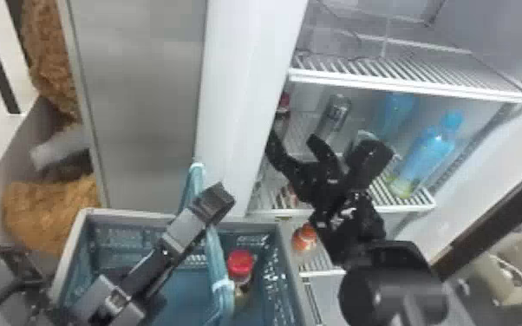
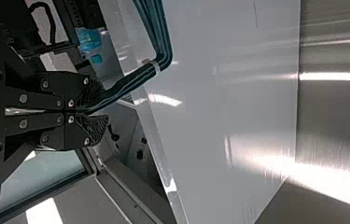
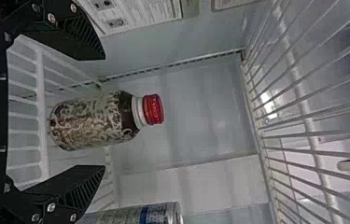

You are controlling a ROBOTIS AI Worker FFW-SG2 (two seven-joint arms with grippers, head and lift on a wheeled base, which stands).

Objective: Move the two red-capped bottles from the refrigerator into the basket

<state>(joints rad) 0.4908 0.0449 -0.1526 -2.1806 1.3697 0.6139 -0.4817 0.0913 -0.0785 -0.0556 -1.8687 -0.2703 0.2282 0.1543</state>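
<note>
In the head view my left gripper (image 1: 214,203) is at the basket (image 1: 132,212), shut on its teal handle (image 1: 216,260). The left wrist view has the left gripper (image 2: 88,112) clamped on that handle (image 2: 137,77). One red-capped bottle (image 1: 240,264) stands inside the basket. The other red-capped bottle (image 1: 283,102) is on the refrigerator's middle shelf, partly hidden by the door-side wall. My right gripper (image 1: 294,138) is open inside the refrigerator, in front of it. In the right wrist view this bottle (image 3: 88,122) lies between the open fingers of the right gripper (image 3: 104,113), not gripped.
A silver can (image 1: 337,113) stands right of the bottle, with blue bottles (image 1: 429,149) farther right. The wire shelf (image 1: 412,82) runs above. An orange-topped bottle (image 1: 305,238) is on the lower shelf. The white refrigerator edge (image 1: 238,108) stands between basket and shelves.
</note>
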